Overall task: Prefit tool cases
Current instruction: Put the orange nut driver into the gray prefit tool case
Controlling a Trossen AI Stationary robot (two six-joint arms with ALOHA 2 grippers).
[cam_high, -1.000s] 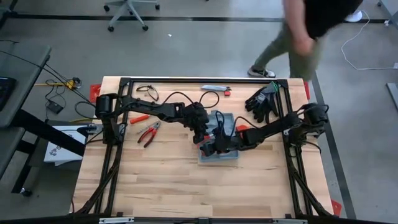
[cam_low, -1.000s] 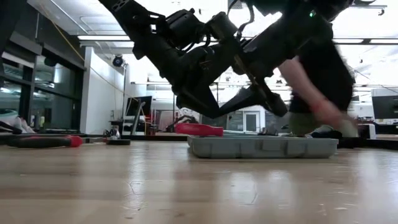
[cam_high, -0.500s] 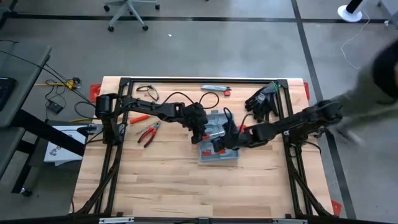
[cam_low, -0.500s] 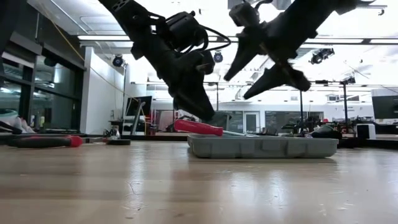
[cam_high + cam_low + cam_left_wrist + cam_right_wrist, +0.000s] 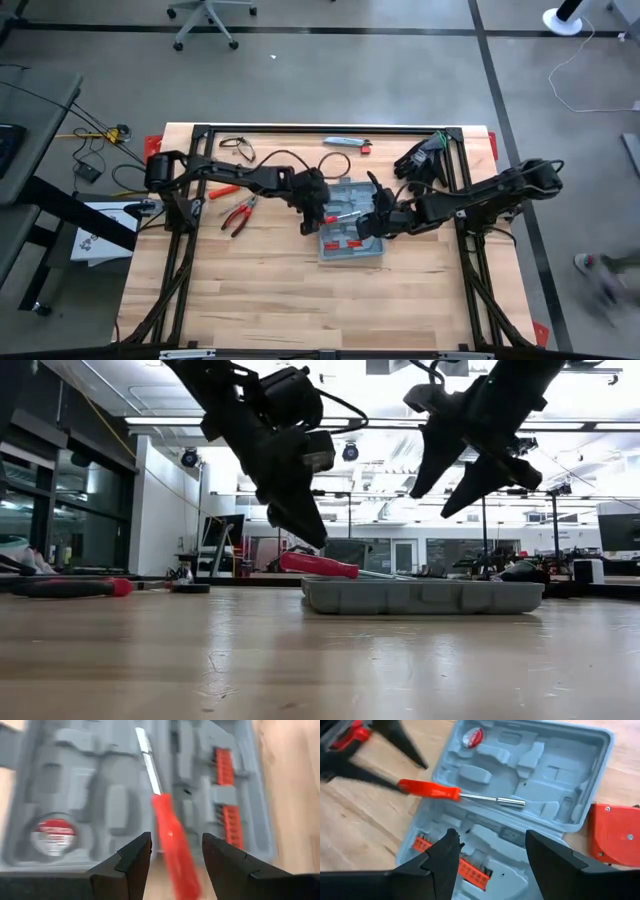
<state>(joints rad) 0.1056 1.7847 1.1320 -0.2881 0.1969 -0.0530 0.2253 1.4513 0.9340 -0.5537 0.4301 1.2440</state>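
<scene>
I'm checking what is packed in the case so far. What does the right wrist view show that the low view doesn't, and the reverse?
Only the right wrist view shows the tool case's moulded recesses, the red round label, the row of orange bits and an orange-red block beside the case.

Only the low view shows how high both grippers, left and right, are raised above the case, plus a red-tipped tool lying far off on the table.

Both show the red-handled screwdriver lying across the open case, handle overhanging its edge.

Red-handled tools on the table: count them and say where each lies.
3. A screwdriver lies across the open tool case; pliers lie on the wood left of it; one more red handle shows beside the left arm. The arms may hide others.
</scene>
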